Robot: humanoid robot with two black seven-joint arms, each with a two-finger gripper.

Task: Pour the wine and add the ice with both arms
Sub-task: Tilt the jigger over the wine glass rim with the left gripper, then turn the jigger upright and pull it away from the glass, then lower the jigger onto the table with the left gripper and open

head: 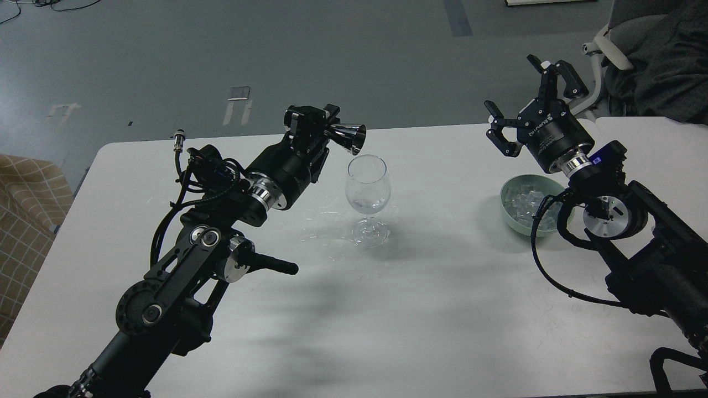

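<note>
Head view: a white counter (442,309) carries everything. Left end effector (326,130) is clenched on a shiny metal cup (349,136), tipped sideways with its mouth just above a wine glass (368,190) (upright, with ice and perhaps wine low in the bowl). Right end effector (528,108) hangs released above a pale green bowl (511,213) of ice (525,200).

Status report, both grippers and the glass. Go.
Left gripper shut on metal jigger, tipped over wine glass. Right gripper open, empty, above ice bowl. Nothing in the way.
</note>
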